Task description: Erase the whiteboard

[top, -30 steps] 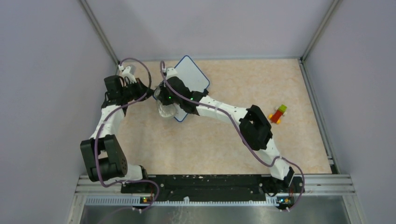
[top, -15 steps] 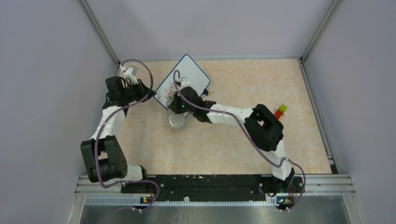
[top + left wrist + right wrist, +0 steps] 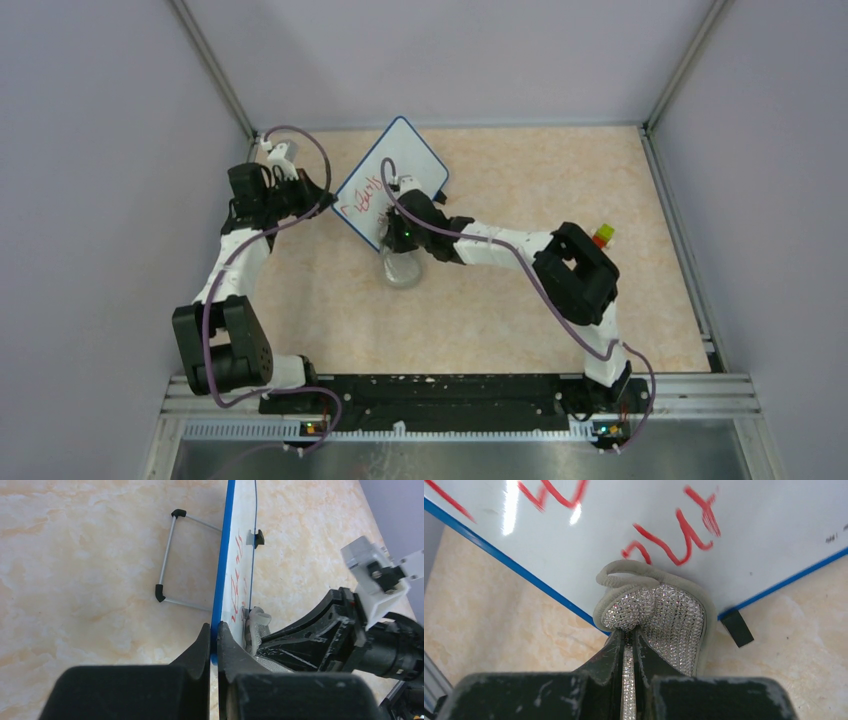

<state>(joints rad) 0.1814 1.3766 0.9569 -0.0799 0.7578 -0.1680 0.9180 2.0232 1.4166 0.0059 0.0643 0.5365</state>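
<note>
The whiteboard [image 3: 405, 160], white with a blue rim, stands tilted at the back left with red handwriting [image 3: 362, 198] on its lower left part. My left gripper [image 3: 324, 200] is shut on its blue rim [image 3: 222, 570], seen edge-on in the left wrist view [image 3: 214, 631]. My right gripper [image 3: 400, 252] is shut on a grey sparkly eraser pad [image 3: 401, 270]. In the right wrist view the pad [image 3: 674, 612] lies against the board's lower edge [image 3: 749, 525], just under the red writing, with the gripper [image 3: 629, 636] below it.
The board's wire stand [image 3: 170, 555] rests on the beige table behind it, and a black foot [image 3: 736, 628] sits on its lower rim. A small coloured block toy [image 3: 601, 236] lies at the right, partly behind my right arm. Grey walls enclose the table.
My right gripper has dragged the eraser pad down and right, from over the board's lower left to its lower edge. Red writing now shows. The left gripper stays on the rim.
</note>
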